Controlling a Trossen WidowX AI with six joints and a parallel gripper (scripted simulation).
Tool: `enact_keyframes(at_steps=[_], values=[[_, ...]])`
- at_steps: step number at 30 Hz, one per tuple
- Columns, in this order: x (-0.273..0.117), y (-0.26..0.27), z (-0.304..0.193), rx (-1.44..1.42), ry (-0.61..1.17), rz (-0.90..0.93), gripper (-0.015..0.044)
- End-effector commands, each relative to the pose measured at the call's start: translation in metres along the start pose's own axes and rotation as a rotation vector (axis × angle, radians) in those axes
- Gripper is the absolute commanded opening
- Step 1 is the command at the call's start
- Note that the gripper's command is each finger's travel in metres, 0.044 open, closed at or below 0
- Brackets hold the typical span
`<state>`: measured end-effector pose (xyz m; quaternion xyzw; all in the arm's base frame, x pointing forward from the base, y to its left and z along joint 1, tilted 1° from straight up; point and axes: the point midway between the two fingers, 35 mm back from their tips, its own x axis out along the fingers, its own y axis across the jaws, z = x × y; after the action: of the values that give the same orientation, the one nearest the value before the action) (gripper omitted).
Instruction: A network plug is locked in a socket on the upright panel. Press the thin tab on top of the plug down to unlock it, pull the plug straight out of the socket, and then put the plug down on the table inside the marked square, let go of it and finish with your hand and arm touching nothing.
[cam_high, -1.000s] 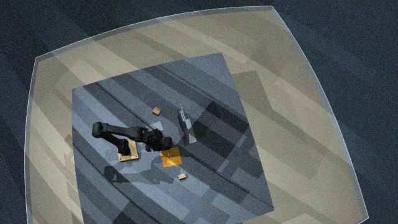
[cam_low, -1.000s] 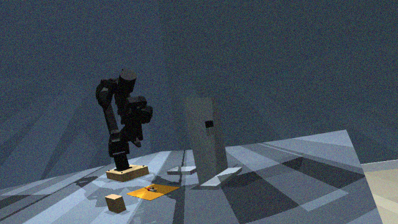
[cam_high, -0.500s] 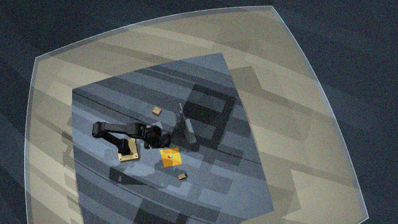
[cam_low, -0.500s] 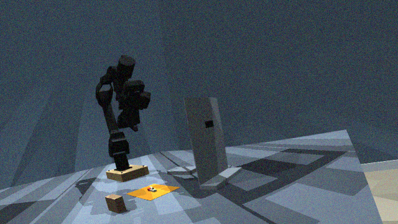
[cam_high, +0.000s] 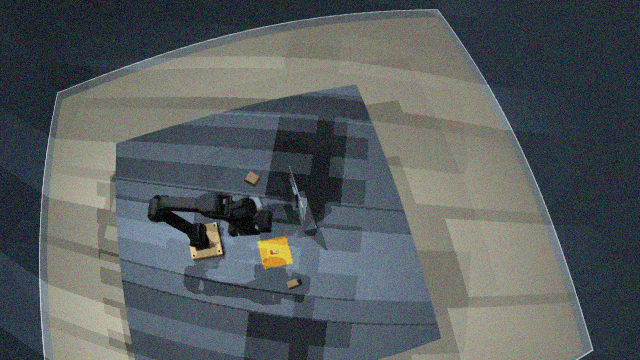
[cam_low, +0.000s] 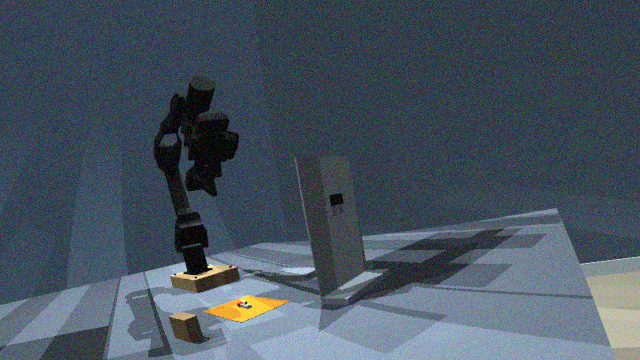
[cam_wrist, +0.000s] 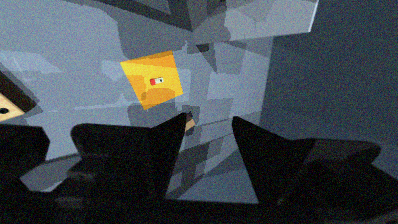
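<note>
The small red and white plug lies on the yellow-orange marked square, near its middle and inside its edges. The upright grey panel stands past the square, and its dark socket opening shows no plug in it. My gripper is open with nothing between its fingertips. It hangs high above the table, away from the plug and the panel. In the top view the arm hides the fingertips.
A brown block lies on the table on the near side of the square. Another brown block lies beyond the arm. The arm's wooden base plate is left of the square.
</note>
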<state>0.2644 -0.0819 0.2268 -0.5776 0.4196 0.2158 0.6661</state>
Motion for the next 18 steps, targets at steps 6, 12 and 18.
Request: enact_keyframes(at_steps=[6,12,18], values=[[-0.0007,0.0001,-0.0004,0.003,0.003,0.002,0.0440],[-0.0007,0.0001,-0.0004,0.003,0.003,0.002,0.0440],[-0.0007,0.0001,-0.0004,0.003,0.003,0.002,0.0440]])
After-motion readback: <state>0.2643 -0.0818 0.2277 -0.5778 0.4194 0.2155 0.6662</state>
